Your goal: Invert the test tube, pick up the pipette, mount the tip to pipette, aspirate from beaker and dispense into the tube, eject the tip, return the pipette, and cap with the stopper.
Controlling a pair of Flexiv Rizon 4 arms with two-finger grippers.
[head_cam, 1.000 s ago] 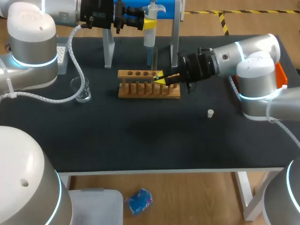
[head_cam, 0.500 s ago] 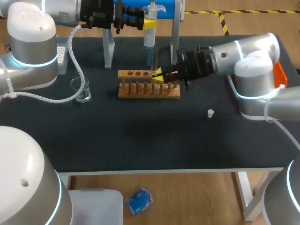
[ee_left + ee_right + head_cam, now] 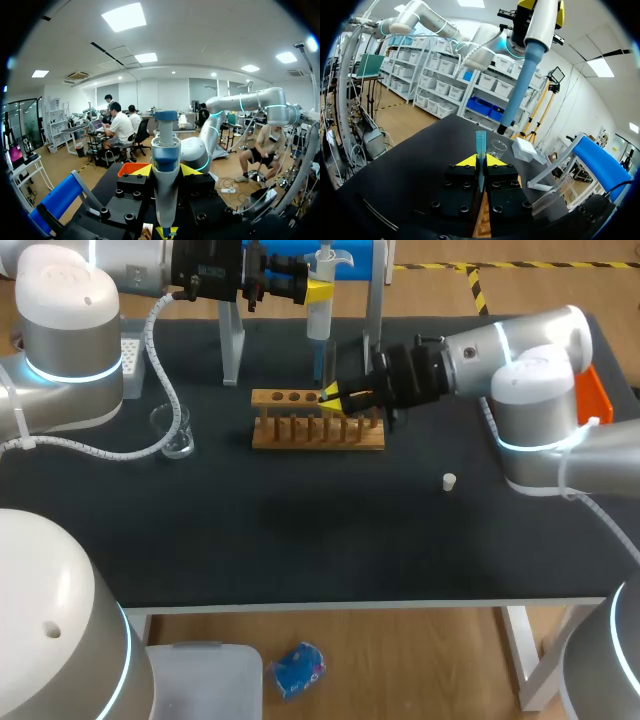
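Two arms, both stretched near level over the far half of the table (image 3: 300, 540): your left gripper (image 3: 312, 290) is clamped on the pipette (image 3: 320, 318) (hanging upright by the stand (image 3: 373, 320)), and your right gripper (image 3: 335, 400), aimed toward your left side, pinches the test tube (image 3: 480, 145) upright over the wooden rack (image 3: 300, 435)

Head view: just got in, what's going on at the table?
The right gripper is shut on an upright blue test tube, holding it at the top of the wooden rack; whether it sits in a hole cannot be told. The left gripper is shut on the pipette up at the blue stand behind the rack. The beaker stands left of the rack. The white stopper lies untouched to its right.
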